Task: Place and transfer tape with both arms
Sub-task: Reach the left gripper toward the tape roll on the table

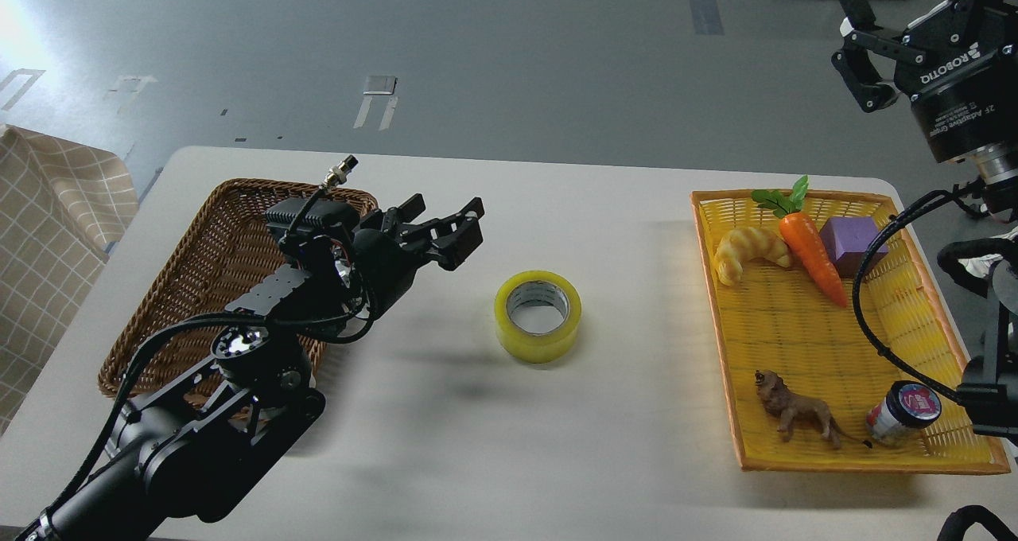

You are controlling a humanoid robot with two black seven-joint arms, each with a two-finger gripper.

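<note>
The yellow tape roll (pixel 538 315) lies flat on the white table (pixel 557 445) at the middle, whitish core facing up. My left gripper (pixel 445 223) is open and empty, well above the table, left of the tape and pointing toward it with a gap between them. My right gripper (pixel 855 44) is raised high at the top right, above the yellow basket; its fingers look spread and hold nothing.
A brown wicker basket (pixel 199 254) sits at the left under my left arm. A yellow basket (pixel 795 461) at the right holds a croissant toy (pixel 747 251), carrot (pixel 811 254), purple block (pixel 851 243), lion figure (pixel 799 415) and small jar (pixel 903 414). A checked cloth (pixel 48 231) lies at far left.
</note>
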